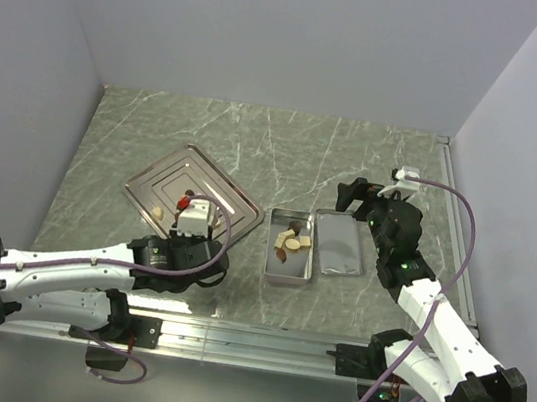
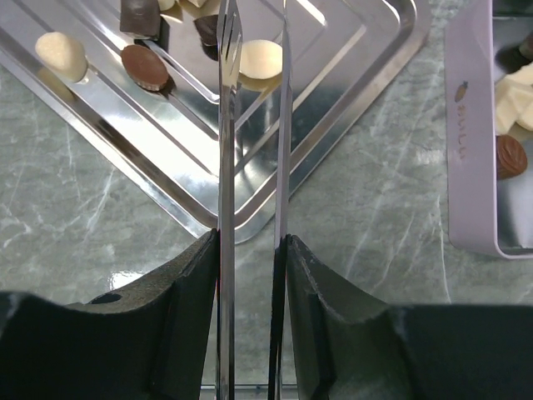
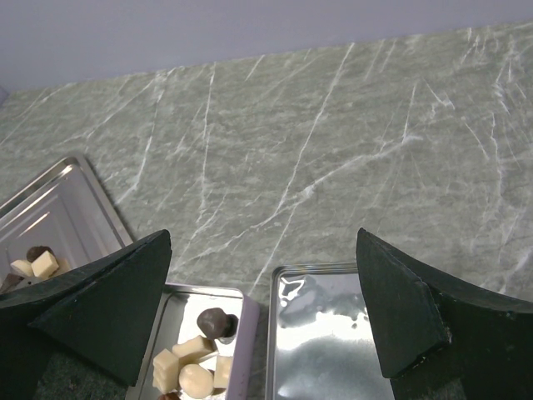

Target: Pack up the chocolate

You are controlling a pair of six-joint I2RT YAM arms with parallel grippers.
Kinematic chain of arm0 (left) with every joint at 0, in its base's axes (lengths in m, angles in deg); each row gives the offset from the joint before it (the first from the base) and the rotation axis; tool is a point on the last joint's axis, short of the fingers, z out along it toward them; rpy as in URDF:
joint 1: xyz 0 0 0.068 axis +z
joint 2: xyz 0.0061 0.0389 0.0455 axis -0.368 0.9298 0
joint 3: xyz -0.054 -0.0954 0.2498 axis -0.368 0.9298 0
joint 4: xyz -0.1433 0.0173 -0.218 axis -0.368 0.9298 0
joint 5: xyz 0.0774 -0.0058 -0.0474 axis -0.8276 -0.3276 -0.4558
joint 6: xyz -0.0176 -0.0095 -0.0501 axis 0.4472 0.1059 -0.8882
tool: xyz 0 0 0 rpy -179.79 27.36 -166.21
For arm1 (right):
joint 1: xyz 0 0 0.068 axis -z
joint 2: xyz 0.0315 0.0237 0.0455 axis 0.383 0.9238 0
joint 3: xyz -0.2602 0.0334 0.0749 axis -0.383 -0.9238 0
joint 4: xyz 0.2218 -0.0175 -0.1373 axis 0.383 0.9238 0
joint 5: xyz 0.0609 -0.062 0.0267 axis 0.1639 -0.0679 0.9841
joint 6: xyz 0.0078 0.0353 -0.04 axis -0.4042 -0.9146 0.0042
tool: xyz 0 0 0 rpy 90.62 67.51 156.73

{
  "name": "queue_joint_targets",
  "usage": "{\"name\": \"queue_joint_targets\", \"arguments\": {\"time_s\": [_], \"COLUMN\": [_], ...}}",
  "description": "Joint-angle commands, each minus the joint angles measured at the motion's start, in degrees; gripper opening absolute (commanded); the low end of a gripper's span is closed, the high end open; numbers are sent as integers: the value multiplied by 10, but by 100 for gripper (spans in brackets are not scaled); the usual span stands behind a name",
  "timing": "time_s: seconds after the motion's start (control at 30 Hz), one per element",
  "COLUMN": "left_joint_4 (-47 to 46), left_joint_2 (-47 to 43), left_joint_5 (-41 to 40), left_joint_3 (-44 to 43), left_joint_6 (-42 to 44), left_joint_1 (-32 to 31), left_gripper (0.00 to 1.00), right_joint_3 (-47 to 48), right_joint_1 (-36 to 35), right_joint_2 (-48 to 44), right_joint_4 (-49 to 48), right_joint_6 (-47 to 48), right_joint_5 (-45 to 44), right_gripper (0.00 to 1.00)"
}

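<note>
My left gripper (image 2: 252, 242) is shut on a pair of steel tongs (image 2: 225, 167), which point out over the ridged tray (image 2: 333, 75). A cream chocolate (image 2: 260, 58) lies between the tong blades near their tips; I cannot tell if it is pinched. More chocolate sits on the tray: a cream lump (image 2: 61, 52) and a dark brown oval (image 2: 145, 67). Several pieces lie in the open tin (image 1: 287, 279), among them a dark one (image 3: 214, 321). My right gripper (image 3: 263, 235) hangs open and empty above the tin (image 3: 250, 317) and its lid (image 3: 325, 333).
The lid (image 1: 341, 244) lies inside-up just right of the tin. The tray (image 1: 155, 184) sits left of the tin, turned at an angle. Grey walls close the table on the left, back and right.
</note>
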Motion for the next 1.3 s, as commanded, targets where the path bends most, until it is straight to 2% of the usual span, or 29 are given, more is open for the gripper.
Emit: {"name": "queue_joint_targets", "arguments": {"time_s": [0.0,0.5,1.27], "left_joint_4": [-14,21,-48], "left_joint_2": [0,24,74], "left_joint_5": [-10,-25,6], "left_joint_3": [-13,-26,-19], "left_joint_6": [5,-23,36], "left_joint_1": [-12,-18,-12], "left_gripper": [43,44,48], "right_joint_3": [26,28,24], "right_joint_1": [0,1,0], "right_joint_2": [-6,-3,-8], "right_joint_4": [-9,-8,-8], "right_joint_6": [9,9,9], "right_joint_5": [-3,-3,-1], "right_gripper": [98,98,98]}}
